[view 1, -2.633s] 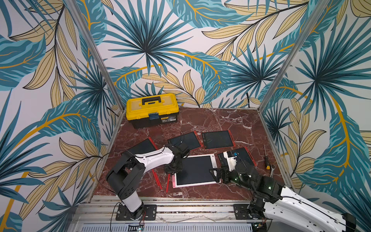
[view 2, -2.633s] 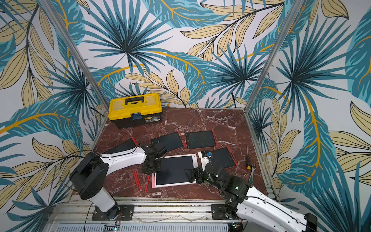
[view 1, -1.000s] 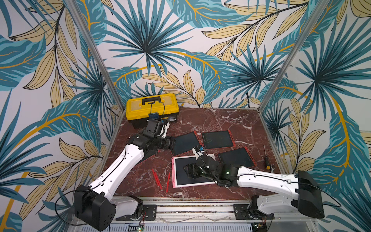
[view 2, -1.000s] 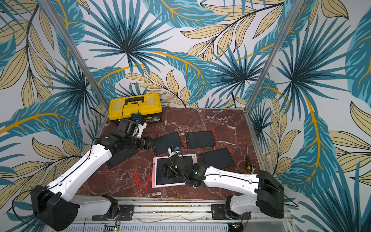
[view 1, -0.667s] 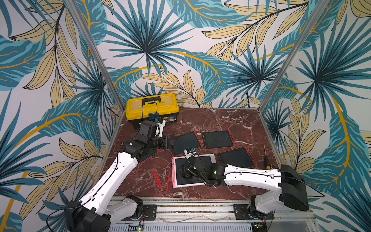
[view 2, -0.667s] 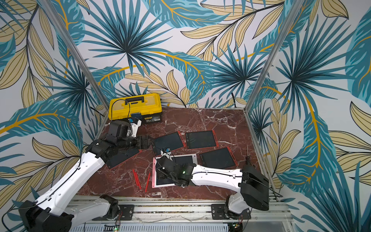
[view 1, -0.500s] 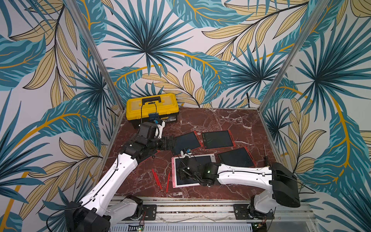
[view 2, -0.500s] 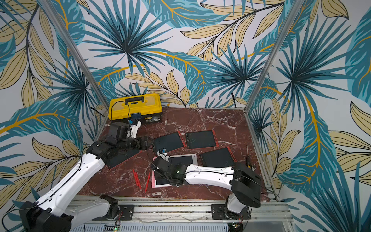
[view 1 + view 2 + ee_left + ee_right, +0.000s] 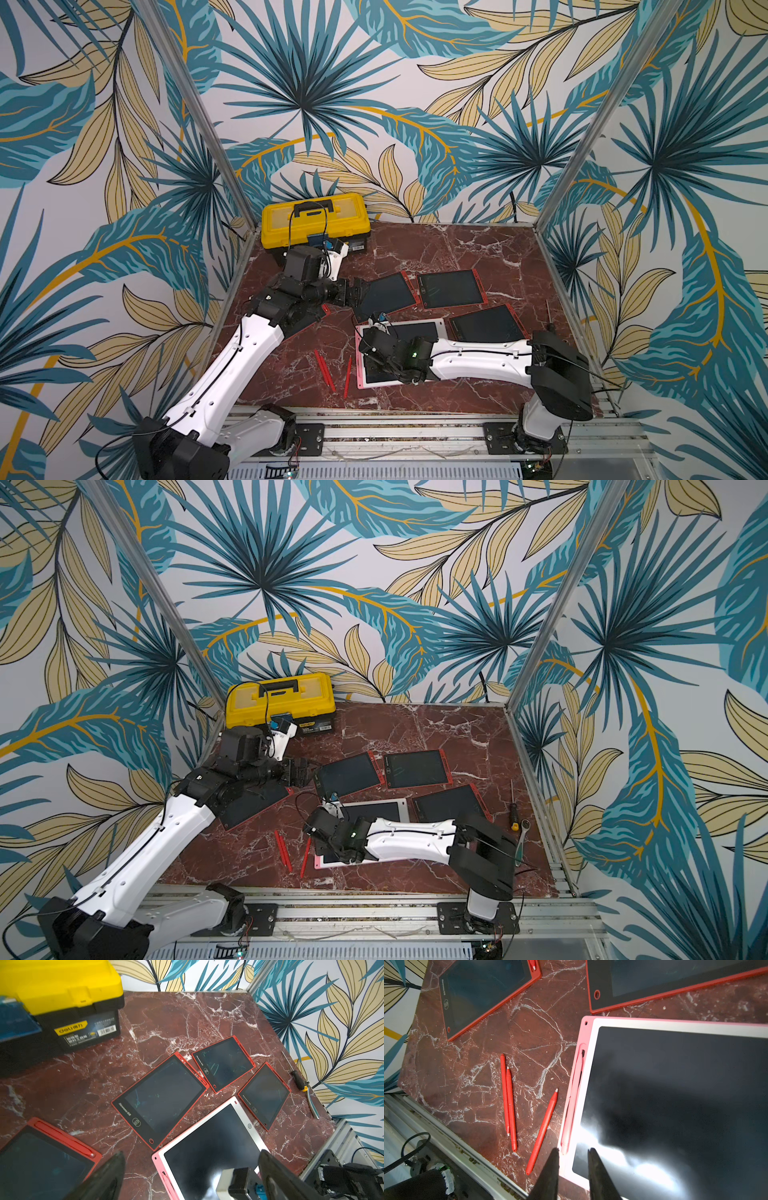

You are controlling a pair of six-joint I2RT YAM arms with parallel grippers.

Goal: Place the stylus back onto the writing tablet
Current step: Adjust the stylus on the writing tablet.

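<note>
Left hand (image 9: 353, 291), jaws spread wide and empty, hangs toward the surface's (image 9: 529, 1032) far left corner, beside a red-framed tablet (image 9: 386, 293). Three red styluses (image 9: 511, 1105) lie loose near the front edge. Right hand (image 9: 574, 1152), jaws narrowly apart, hovers at the pink tablet's (image 9: 675, 1024) left rim, where the pink stylus (image 9: 573, 1101) sits in its slot.

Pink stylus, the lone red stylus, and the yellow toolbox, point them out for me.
pink stylus (image 9: 573, 1103): right wrist view, mid-shaft.
lone red stylus (image 9: 543, 1130): right wrist view, mid-shaft.
yellow toolbox (image 9: 353, 218): in a top view, on the lid.
</note>
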